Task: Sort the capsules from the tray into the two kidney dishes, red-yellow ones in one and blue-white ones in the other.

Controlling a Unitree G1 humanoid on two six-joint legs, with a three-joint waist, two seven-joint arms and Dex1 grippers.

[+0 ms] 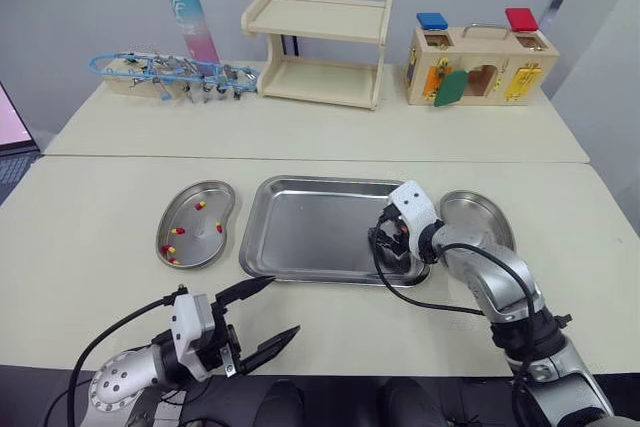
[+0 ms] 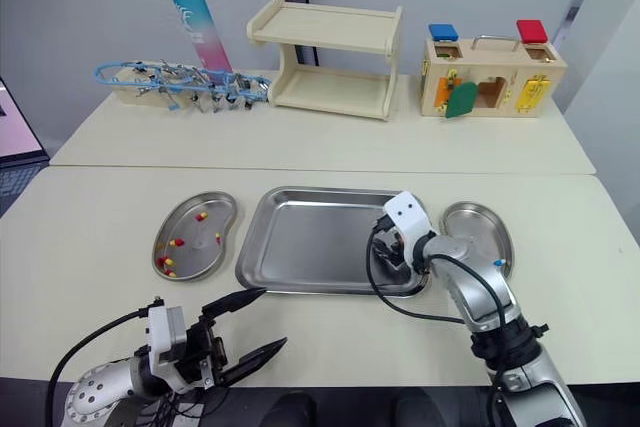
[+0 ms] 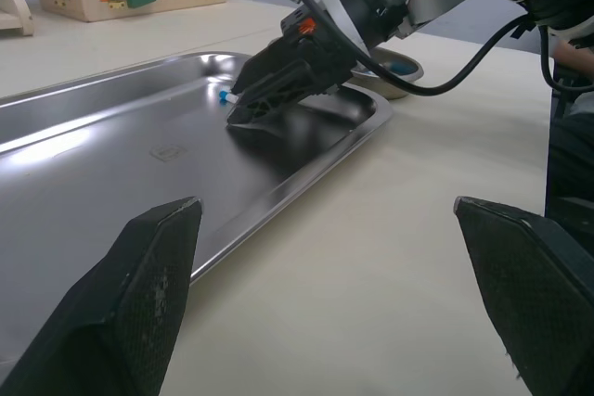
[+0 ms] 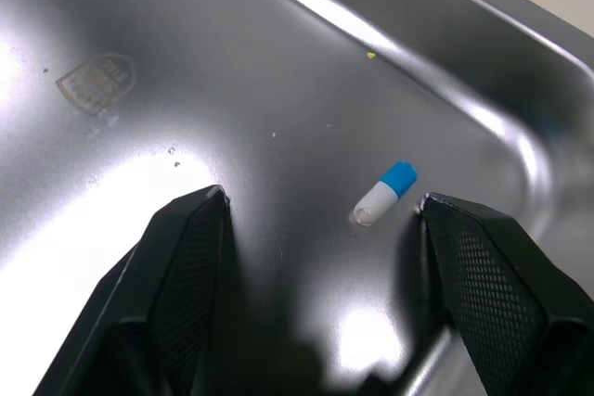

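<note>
Capsule (image 4: 384,192), blue-white, lies toward the far right corner of the tray (image 1: 300,227), between the widely spread fingers of the right pincer (image 4: 320,201) and touching neither. The left pincer (image 1: 280,305) hovers wide open above the near edge of the table (image 1: 100,237), in front of the tray. The left dish (image 1: 215,237) holds red-yellow capsules (image 1: 199,205); the right dish (image 1: 480,215) sits just beside the tray. The table is pale cream and matte. A shelf (image 1: 320,47) and a wooden box (image 1: 480,67) stand farther back, before a grey wall (image 1: 80,7).

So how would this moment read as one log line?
right end effector: open, at blue-white capsule in tray | left end effector: open, above table | left kidney dish: red-yellow capsules
</note>
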